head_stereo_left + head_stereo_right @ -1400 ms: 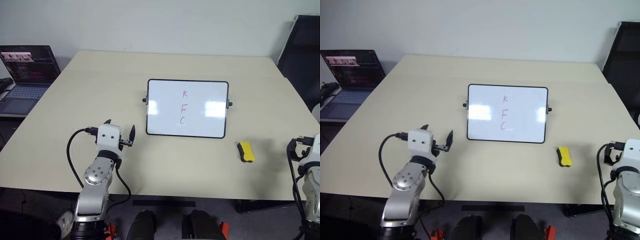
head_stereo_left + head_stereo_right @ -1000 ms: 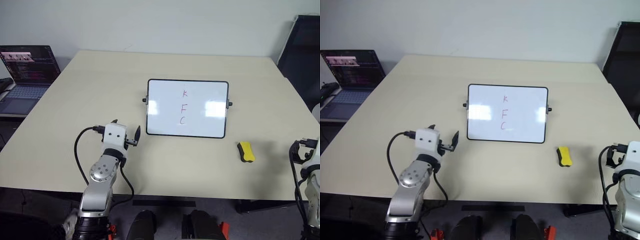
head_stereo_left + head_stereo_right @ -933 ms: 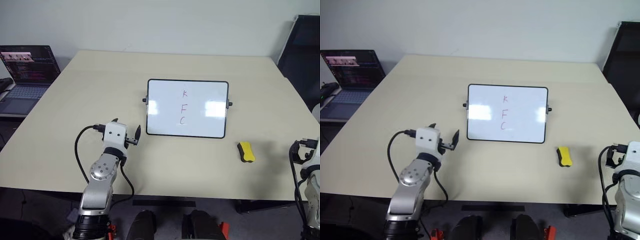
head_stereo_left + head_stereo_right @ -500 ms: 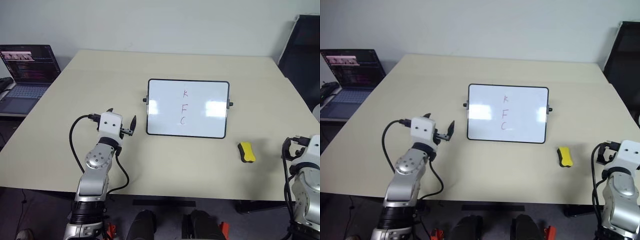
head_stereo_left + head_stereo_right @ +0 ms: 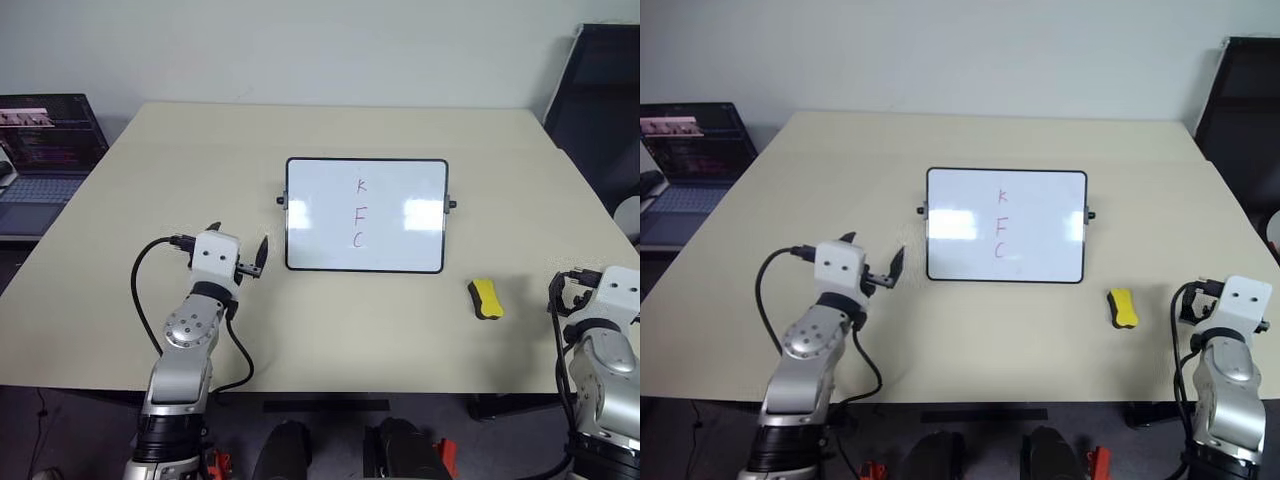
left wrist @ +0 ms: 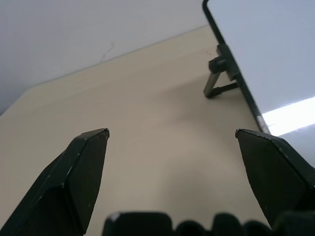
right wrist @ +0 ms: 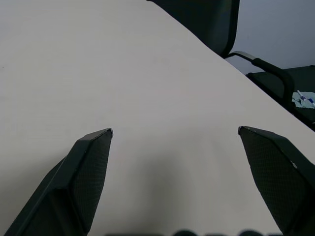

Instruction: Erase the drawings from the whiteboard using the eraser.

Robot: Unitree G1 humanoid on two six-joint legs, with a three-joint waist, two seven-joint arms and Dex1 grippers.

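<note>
The whiteboard (image 5: 320, 230) stands propped at the middle of the beige table (image 5: 200, 160), with the drawings (image 5: 360, 212), reddish letters K, F and C, in a column on it. The yellow eraser (image 5: 485, 299) lies on the table off the board's near right corner. My left gripper (image 5: 240, 240) hovers open and empty just left of the board's near left corner; its wrist view shows the board's edge (image 6: 266, 59) beside it. My right gripper (image 7: 174, 132) is open and empty at the table's right edge, right of the eraser and apart from it.
An open laptop (image 5: 45, 140) sits on a side surface at the far left. A black chair (image 5: 600, 90) stands beyond the table's right side and also shows in the right wrist view as the chair (image 7: 206, 19). The table's front edge runs close to both arms.
The whole picture has shifted slightly. My left gripper has barely moved. My right arm has come further in over the table's right edge. Both grippers stay open.
</note>
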